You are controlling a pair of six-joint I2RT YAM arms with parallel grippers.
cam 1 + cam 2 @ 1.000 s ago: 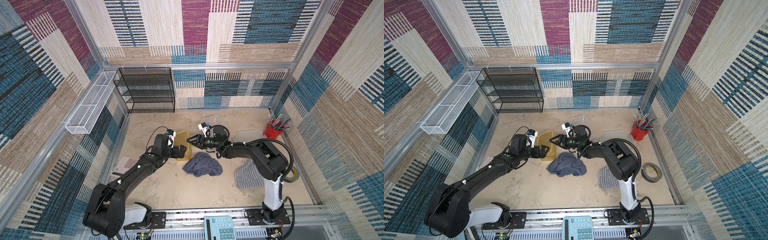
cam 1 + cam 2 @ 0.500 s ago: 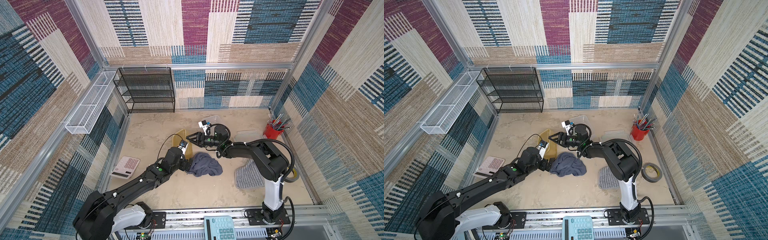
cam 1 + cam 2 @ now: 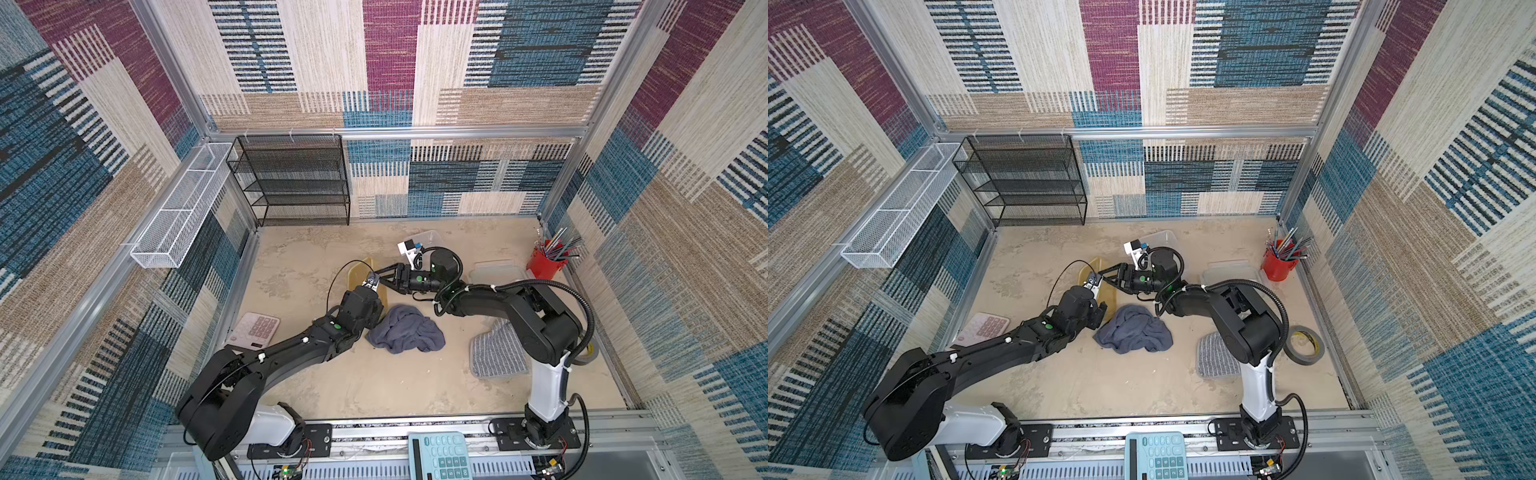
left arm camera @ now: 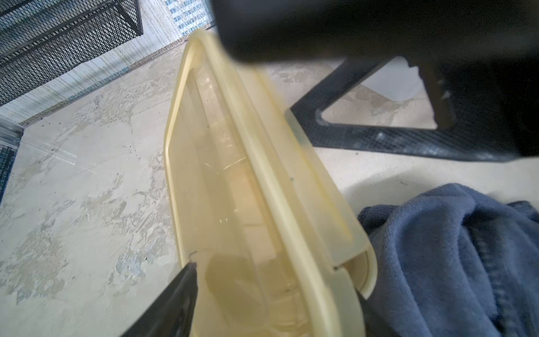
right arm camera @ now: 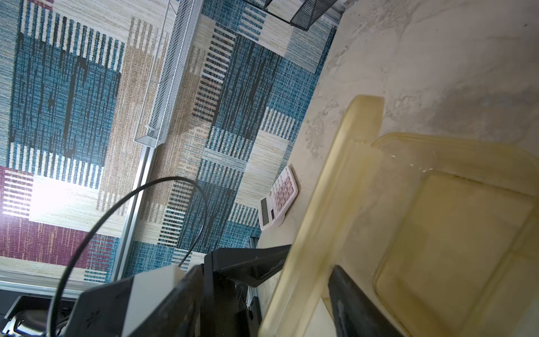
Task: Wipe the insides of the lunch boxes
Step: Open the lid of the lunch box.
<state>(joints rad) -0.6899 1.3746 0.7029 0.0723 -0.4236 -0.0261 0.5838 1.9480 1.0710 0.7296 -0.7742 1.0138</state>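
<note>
Amber lunch box (image 3: 360, 274): mid-table (image 3: 353, 386), tilted up on one long side, between the two grippers.
White wire basket (image 3: 178, 208): mounted on the left wall, above the table.
Pink calculator (image 3: 255, 330): flat at the left table edge, beside the left arm.
Black mesh shelf (image 3: 291, 178): upright against the far wall, left of centre.
Left gripper (image 4: 277, 283): fingers straddle the near end of the amber lunch box. One fingertip (image 4: 189, 271) sits at the rim and the other is hidden behind the box. Whether they clamp it cannot be told.
Right gripper (image 5: 312, 262): reaches in from the right, with one finger on each side of the amber lunch box's rim, not closed on it.
Blue-grey cloth (image 3: 405, 332): crumpled on the table, just right of the amber lunch box's near end.
Clear lunch box (image 3: 430, 236): on the table toward the far wall, partly hidden behind the right wrist.
Clear lid (image 3: 494, 270): flat on the table, right of the right wrist, left of the pen cup.
Striped grey cloth (image 3: 494, 353): flat, near-right, partly under the right arm.
Red pen cup (image 3: 544, 266): upright at the far right edge, holding pens.
Tape roll (image 3: 1304, 345): flat at the right edge, near the right arm.
</note>
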